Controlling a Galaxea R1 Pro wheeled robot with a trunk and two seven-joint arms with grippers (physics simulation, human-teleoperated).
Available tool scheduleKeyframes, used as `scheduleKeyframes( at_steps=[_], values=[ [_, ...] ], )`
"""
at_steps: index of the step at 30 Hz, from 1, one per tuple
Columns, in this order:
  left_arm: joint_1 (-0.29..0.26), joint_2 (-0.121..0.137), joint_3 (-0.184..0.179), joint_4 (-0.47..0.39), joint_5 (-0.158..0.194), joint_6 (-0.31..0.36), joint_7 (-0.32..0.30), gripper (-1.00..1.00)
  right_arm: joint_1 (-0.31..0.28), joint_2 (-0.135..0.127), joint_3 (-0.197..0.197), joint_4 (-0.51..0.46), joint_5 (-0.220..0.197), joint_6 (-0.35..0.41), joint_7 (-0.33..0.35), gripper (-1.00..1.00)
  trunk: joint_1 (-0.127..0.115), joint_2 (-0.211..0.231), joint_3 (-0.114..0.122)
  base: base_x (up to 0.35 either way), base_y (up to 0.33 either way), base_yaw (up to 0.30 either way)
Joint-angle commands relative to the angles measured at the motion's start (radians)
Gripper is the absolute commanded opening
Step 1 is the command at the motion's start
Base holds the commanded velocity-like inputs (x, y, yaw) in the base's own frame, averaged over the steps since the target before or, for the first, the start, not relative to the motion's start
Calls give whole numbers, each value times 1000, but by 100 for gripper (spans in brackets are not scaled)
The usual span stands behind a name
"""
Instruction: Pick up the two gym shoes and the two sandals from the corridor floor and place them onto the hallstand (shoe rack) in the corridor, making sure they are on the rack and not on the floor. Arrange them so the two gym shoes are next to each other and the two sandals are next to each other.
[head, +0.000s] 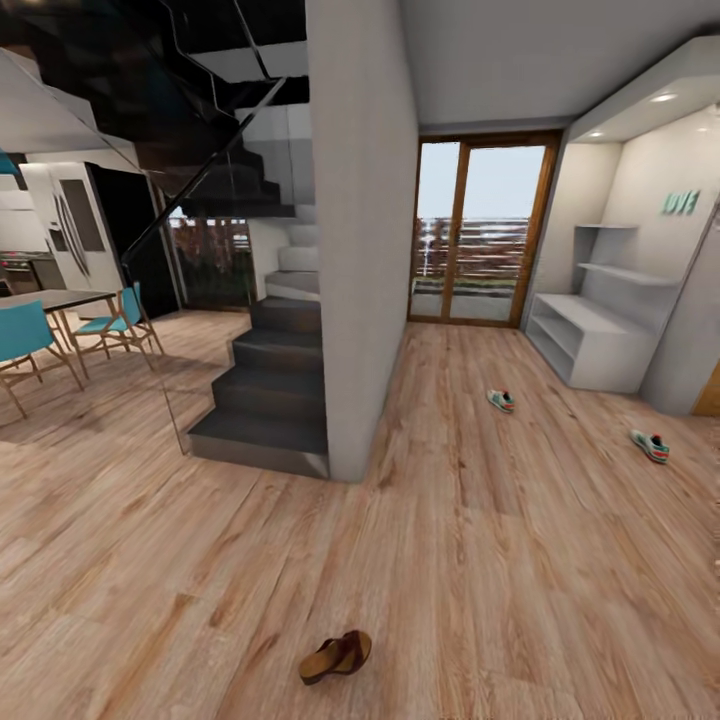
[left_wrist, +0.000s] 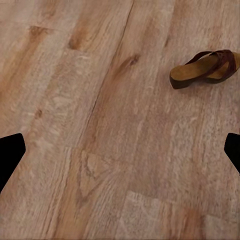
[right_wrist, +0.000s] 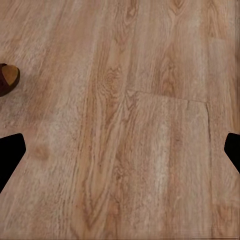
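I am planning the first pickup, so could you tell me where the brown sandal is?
In the head view the brown sandal lies on the corridor floor nearest the robot, well short of the staircase.

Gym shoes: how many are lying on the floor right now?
2. One gym shoe lies mid-floor in front of the glass door; the other gym shoe lies further right, near the grey hallstand. Both are on the floor, apart.

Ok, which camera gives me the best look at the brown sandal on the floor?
The left wrist view: the sandal shows almost whole, side-on, with its straps and insole clear. The head view shows it small near the bottom edge. The right wrist view catches just an end of it at the frame edge.
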Motion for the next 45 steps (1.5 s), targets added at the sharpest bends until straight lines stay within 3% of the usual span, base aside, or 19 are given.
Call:
scheduleKeyframes(
  at_steps=[1,18,45],
  values=[
    [0,0,-1,0,5,-3,0,100,-1,0,0,1,-1,-3,-1,100,0,0,-1,4,2,-188],
    [0,4,35,0,3,-6,-4,100,0,0,0,2,-1,-3,-1,100,0,0,-1,1,0,-211],
    [0,5,37,0,1,-5,-5,100,0,0,0,1,-1,-3,-1,100,0,0,-3,7,0,-14]
  ],
)
